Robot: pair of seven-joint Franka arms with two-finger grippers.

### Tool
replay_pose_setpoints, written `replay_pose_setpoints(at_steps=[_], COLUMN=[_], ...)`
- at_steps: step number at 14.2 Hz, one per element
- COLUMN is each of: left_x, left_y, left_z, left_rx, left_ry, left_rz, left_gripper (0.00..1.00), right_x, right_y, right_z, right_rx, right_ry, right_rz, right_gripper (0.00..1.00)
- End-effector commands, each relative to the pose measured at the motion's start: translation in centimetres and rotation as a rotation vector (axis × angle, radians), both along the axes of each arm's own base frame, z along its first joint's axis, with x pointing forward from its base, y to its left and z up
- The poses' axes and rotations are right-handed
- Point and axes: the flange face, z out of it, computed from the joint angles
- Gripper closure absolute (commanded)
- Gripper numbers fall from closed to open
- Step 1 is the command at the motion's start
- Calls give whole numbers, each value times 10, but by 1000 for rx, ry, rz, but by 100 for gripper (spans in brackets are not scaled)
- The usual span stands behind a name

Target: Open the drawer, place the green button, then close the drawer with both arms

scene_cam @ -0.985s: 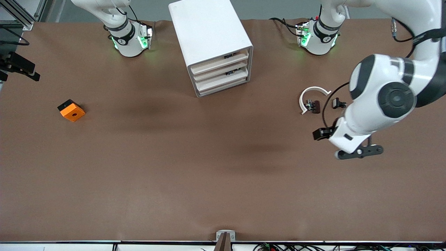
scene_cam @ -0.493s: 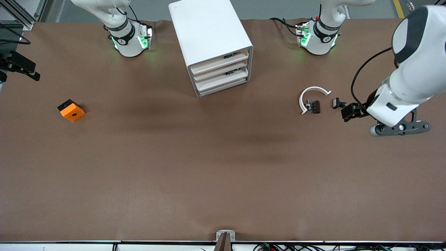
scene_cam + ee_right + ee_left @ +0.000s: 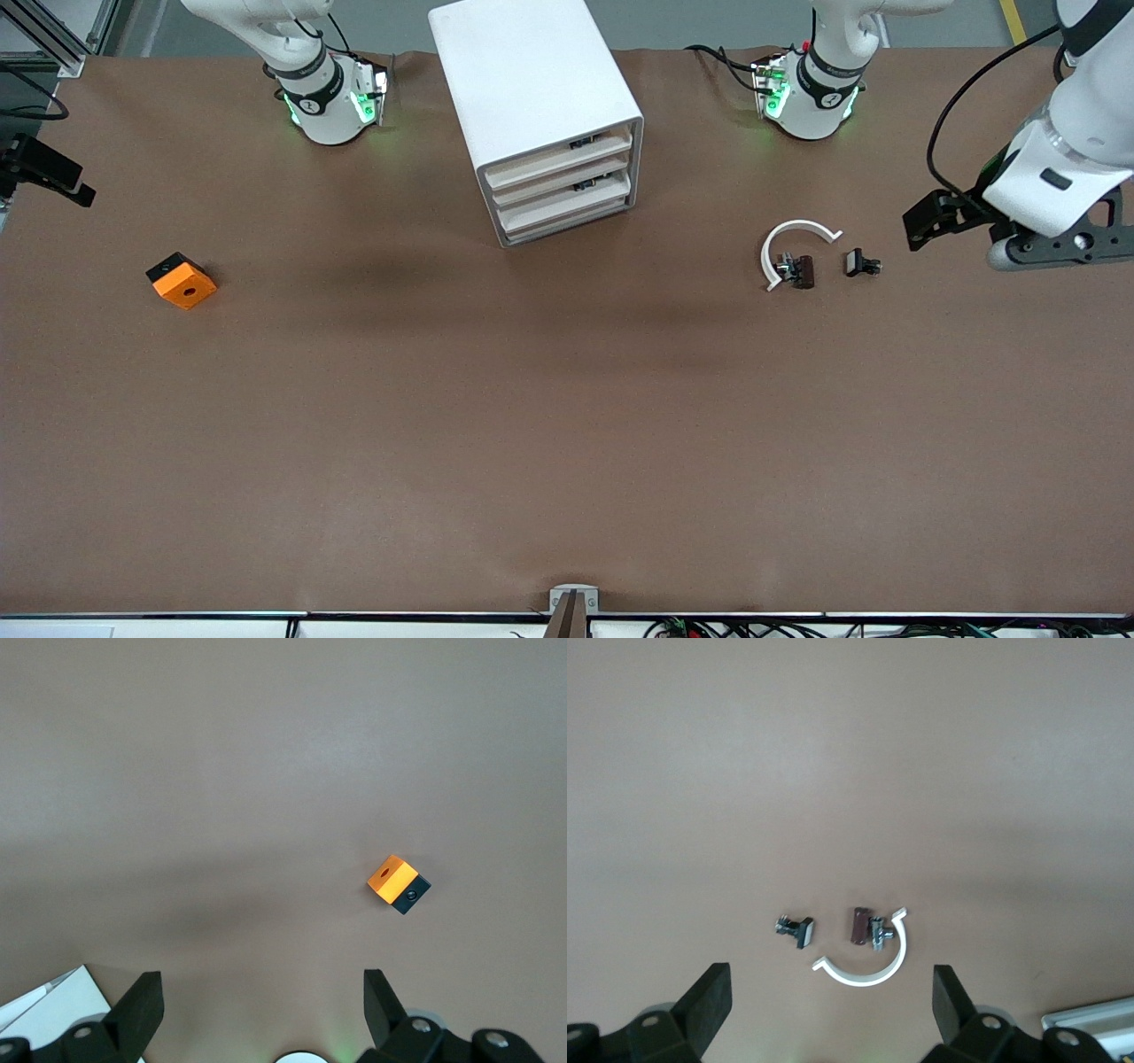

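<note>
Brown worktop [image 3: 567,425], front view taken as the clock face.

Tall white boxy cabinet [image 3: 523,71] stands at 12 o'clock, between the two arm bases. Its three shallow white drawers with pale cream front edges [image 3: 567,202] face about 5 o'clock. All three are pushed in, none stands out from the others.

We cannot make out the green-capped button in any view.

Toward the left arm's end, at roughly 4 o'clock from the cabinet, lies a thin white C-shaped plastic ring [image 3: 797,229]. A small brown clip piece [image 3: 802,270] sits inside its open curve, touching it or nearly so. A small black clip piece [image 3: 859,262] lies just beside them, apart.

An orange square block with a black hole and a black base [image 3: 183,285] lies at 9 o'clock, toward the right arm's end.

The left gripper [image 3: 1059,248] hovers over the worktop at the 3 o'clock edge. Its jaws are spread wide and empty, and the ring and clips show between its fingers [image 3: 709,1001].

The right gripper [image 3: 261,1010] hangs over the 9 o'clock end above the block. Its jaws are also wide apart, holding nothing.
</note>
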Motion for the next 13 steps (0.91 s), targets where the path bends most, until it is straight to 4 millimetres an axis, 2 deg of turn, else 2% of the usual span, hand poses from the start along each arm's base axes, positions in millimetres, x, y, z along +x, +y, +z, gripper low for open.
replay_pose_setpoints(at_steps=[1, 7, 12, 13], left_x=[-38, -50, -49, -46], left_y=[1, 3, 11, 20], left_z=[4, 13, 18, 17], left_rx=[11, 19, 17, 15], left_ry=[-4, -21, -28, -24], left_rz=[-31, -24, -37, -45], left_gripper=[0, 0, 0, 0], right_x=[-8, -9, -15, -15], right_y=[2, 5, 4, 4], right_z=[7, 12, 14, 14], right_rx=[12, 13, 14, 14], right_ry=[-16, -39, -41, -41], right_rz=[-13, 76, 66, 63], right_gripper=[0, 0, 0, 0])
